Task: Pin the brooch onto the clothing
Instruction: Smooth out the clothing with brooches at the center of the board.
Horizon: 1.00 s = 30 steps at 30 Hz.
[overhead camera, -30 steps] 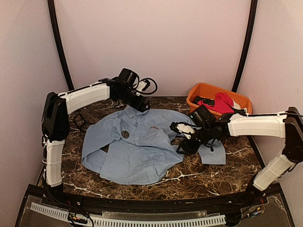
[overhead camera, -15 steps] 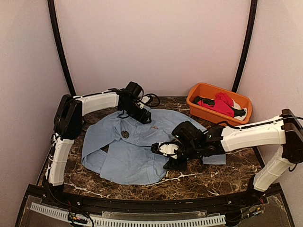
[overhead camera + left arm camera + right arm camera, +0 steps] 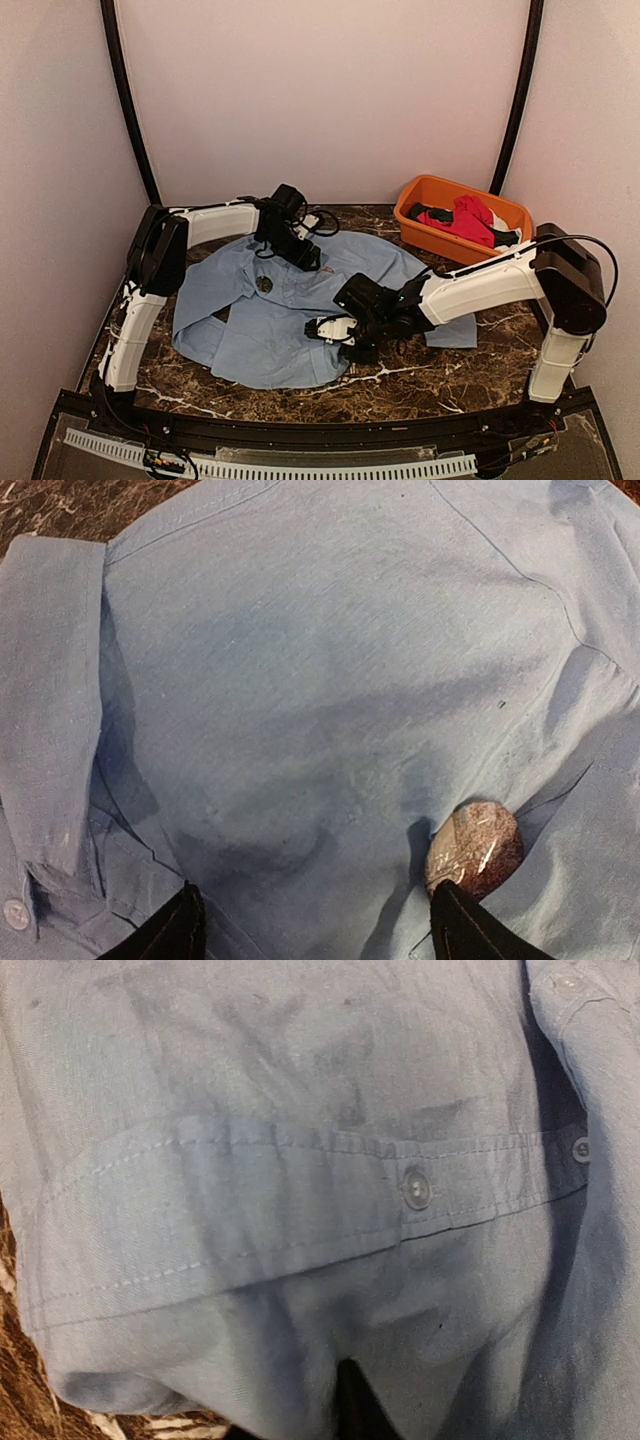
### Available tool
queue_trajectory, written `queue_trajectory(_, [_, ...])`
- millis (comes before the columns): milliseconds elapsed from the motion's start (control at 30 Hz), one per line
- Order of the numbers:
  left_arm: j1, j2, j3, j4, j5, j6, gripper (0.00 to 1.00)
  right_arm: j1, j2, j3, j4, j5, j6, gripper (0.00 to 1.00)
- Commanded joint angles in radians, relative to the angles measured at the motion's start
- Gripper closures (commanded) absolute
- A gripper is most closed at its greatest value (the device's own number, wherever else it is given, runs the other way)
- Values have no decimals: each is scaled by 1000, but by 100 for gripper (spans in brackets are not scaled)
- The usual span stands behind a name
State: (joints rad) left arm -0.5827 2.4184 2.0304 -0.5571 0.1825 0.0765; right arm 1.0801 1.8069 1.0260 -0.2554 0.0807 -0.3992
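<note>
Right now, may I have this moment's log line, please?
brooch: on shirt | left hand: open | right hand: on shirt, grip unclear

Enclosed bench cell, plain walls, soft even light.
Dark brown marble-look table (image 3: 430, 385) with white veining; pale pinkish-white back wall (image 3: 320, 90) at 12 o'clock, matching side walls at 9 and 3; black curved poles at 11 (image 3: 125, 90) and 1 (image 3: 520, 90); white slotted strip (image 3: 300, 467) along the 6 o'clock edge.
</note>
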Motion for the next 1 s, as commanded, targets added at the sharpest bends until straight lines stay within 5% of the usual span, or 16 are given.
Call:
queue_trajectory(0, [-4, 18, 41, -19, -43, -10, 23, 11, 34, 75, -155, -193, 6, 100])
queue_trajectory(233, [-5, 96, 118, -31, -200, -27, 23, 174, -173, 165, -442, -429, 150, 100])
queue_trajectory(333, [-4, 134, 185, -61, -257, -39, 23, 221, -213, 195, -548, -433, 224, 100])
queue_trajectory(433, [2, 166, 217, -70, -287, -50, 23, 228, -204, 196, -605, -344, 267, 88])
queue_trajectory(633, [34, 171, 262, -72, -261, -56, 22, 186, -172, 204, -531, -316, 293, 79])
queue_trajectory(767, [65, 166, 281, -71, -214, -66, 20, 95, -205, 212, -441, -353, 315, 61])
queue_trajectory(967, [70, 80, 256, -25, -90, -95, 5, -118, -218, 222, -274, -329, 377, 59])
